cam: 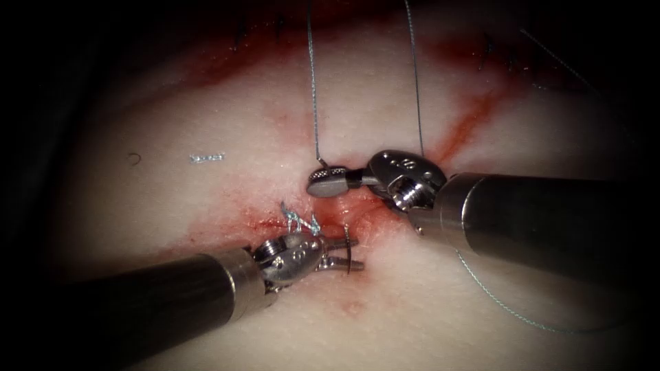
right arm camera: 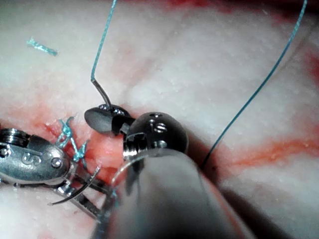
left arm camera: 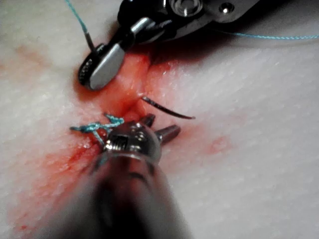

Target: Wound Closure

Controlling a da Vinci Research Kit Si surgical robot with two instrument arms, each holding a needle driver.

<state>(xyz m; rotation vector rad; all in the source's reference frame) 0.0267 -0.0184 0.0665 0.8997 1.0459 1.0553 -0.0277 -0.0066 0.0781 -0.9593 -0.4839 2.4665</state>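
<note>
My right tool [cam: 320,184] comes in from the right and is shut on the curved needle close to its tail, where the thread [cam: 313,89] joins and runs upward. The needle's middle is buried in the tissue [cam: 227,124] across the red cut [cam: 347,213]. Its pointed end [cam: 350,251] sticks out on the near side of the cut. My left tool [cam: 344,253] stands open there, with that end lying across both jaws, not closed on it. The left wrist view shows the bare tip [left arm camera: 167,110] just beyond the left tool [left arm camera: 162,125]. The right wrist view shows the held tail [right arm camera: 99,92].
A knotted teal stitch [cam: 299,221] sits on the cut just left of the needle. A second strand [cam: 414,82] rises behind the right tool, and slack thread loops at the lower right [cam: 509,309]. A cut thread scrap [cam: 206,158] lies at the left. Red fluid stains the cut.
</note>
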